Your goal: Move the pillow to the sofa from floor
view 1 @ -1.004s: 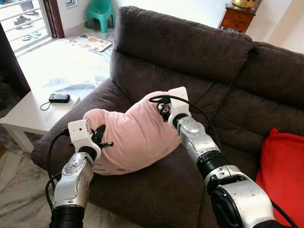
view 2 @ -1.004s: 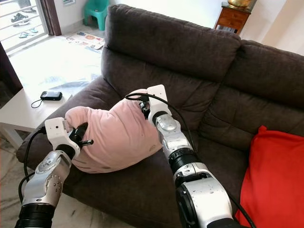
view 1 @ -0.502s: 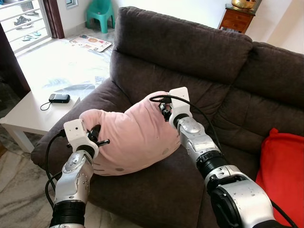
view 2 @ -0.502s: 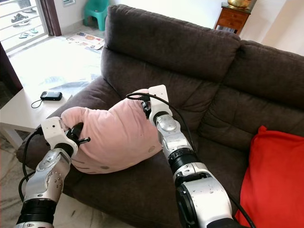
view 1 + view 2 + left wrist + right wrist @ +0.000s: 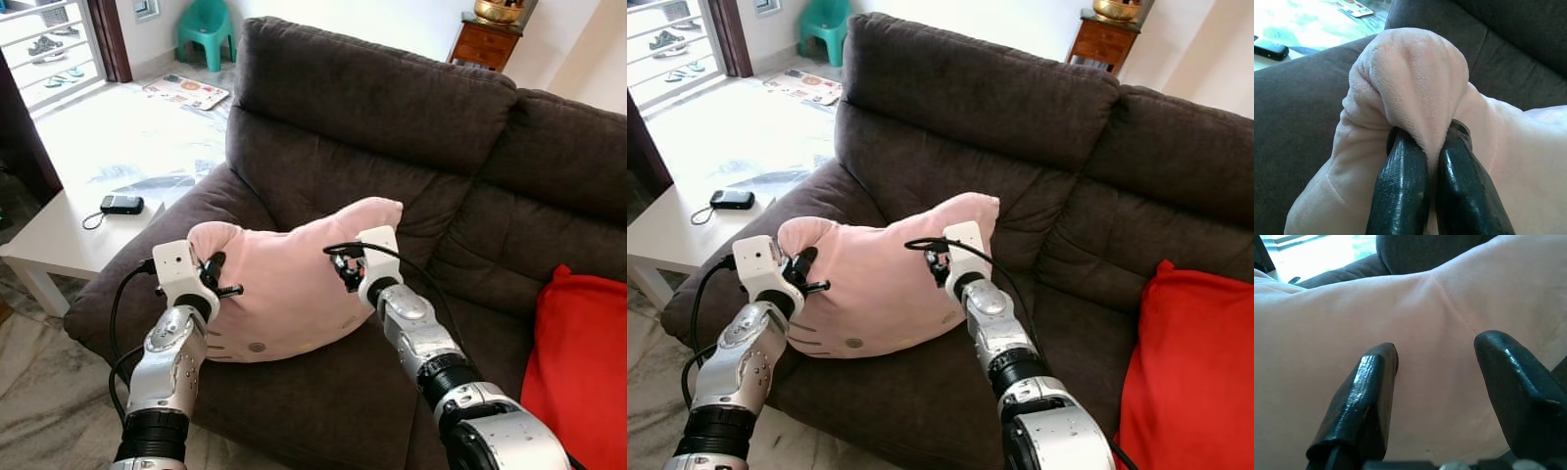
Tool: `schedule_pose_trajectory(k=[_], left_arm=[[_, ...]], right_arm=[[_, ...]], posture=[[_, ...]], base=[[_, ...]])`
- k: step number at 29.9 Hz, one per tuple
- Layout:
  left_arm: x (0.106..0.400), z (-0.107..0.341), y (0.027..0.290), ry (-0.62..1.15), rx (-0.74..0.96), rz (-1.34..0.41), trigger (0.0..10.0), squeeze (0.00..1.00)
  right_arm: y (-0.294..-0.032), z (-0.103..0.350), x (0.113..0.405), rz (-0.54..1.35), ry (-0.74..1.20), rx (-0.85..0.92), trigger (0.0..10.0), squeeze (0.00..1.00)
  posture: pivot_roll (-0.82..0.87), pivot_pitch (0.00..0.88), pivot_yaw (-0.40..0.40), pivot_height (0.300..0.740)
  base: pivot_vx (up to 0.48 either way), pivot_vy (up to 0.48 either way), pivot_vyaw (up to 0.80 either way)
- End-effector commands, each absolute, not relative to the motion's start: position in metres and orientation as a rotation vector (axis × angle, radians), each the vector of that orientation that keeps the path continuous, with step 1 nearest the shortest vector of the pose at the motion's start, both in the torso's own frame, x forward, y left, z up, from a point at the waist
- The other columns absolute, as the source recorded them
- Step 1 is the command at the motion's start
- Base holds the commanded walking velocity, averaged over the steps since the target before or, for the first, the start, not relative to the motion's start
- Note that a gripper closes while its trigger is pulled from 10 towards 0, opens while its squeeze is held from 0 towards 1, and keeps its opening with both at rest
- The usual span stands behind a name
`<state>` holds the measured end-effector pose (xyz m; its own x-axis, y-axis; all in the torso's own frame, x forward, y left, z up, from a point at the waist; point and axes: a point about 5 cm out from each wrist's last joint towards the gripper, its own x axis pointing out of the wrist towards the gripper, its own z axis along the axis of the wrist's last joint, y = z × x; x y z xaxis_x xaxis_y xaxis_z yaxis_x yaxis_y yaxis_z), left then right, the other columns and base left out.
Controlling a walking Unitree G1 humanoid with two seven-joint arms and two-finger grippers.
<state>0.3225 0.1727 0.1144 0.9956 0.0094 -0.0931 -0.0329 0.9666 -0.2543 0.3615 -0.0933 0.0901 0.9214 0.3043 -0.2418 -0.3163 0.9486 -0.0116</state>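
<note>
Resting on the seat of the dark brown sofa [image 5: 392, 108], the pink pillow [image 5: 289, 284] leans back against the backrest, one corner poking up toward the cushion seam and its stitched face turned outward. Both silver arms reach forward from below to either side of it.

The left arm rises steeply from the lower edge, forearm nearly upright beside the sofa's armrest, wrist bent inward. Its left hand [image 5: 1434, 147] is clenched on the pillow's near corner: in the left wrist view the two black fingers [image 5: 1400, 191] press close together with a fold of plush bunched up between and above them.

The right arm comes in at a slant from the lower right, elbow low over the seat, wrist camera block tipped toward the pillow's right edge. The right hand [image 5: 1437, 362] is released, its fingers [image 5: 1369, 396] spread wide apart with the pillow's smooth pink surface just beyond them.

A red cushion [image 5: 580, 362] sits further right on the sofa, and a white counter [image 5: 59, 235] with a small black device [image 5: 121, 203] stands off the armrest.
</note>
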Motion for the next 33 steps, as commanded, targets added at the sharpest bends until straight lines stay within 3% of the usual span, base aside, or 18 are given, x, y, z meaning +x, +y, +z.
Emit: schedule_pose_trajectory(k=[1,23,24,25,26,27,33], left_arm=[[0.325,0.117,0.17,0.079,-0.256,0.008,10.0,0.0],[0.325,0.117,0.17,0.079,-0.256,0.008,10.0,0.0],[0.325,0.117,0.169,0.077,-0.256,0.006,10.0,0.0],[0.313,0.092,0.188,0.128,-0.072,0.068,10.0,0.0],[0.313,0.092,0.188,0.128,-0.072,0.068,10.0,0.0],[0.306,0.082,0.195,0.147,0.01,0.082,10.0,0.0],[0.306,0.083,0.194,0.147,0.015,0.079,10.0,0.0]], right_arm=[[-0.097,0.093,0.363,0.306,0.224,-0.042,10.0,0.0],[-0.097,0.093,0.363,0.306,0.224,-0.042,10.0,0.0],[-0.1,0.089,0.361,0.306,0.229,-0.037,10.0,0.0],[-0.158,0.023,0.312,0.052,0.339,0.093,10.0,0.0],[-0.158,0.023,0.312,0.052,0.339,0.093,10.0,0.0],[-0.181,0.0,0.285,-0.068,0.372,0.142,10.0,0.0],[-0.176,0.009,0.292,-0.044,0.32,0.159,10.0,0.0]], posture=[[0.16,0.0,-0.167,0.74],[0.16,0.0,-0.167,0.74],[0.16,0.0,-0.166,0.74],[0.16,0.0,-0.152,0.74],[0.16,0.0,-0.152,0.74],[0.16,0.0,-0.149,0.74],[0.16,0.0,-0.147,0.74]], base=[[0.0,0.0,0.0],[0.0,0.0,0.0],[0.0,0.0,0.0],[0.0,0.0,0.0],[0.0,0.0,0.0],[0.0,0.0,0.0],[0.0,0.0,0.0]])
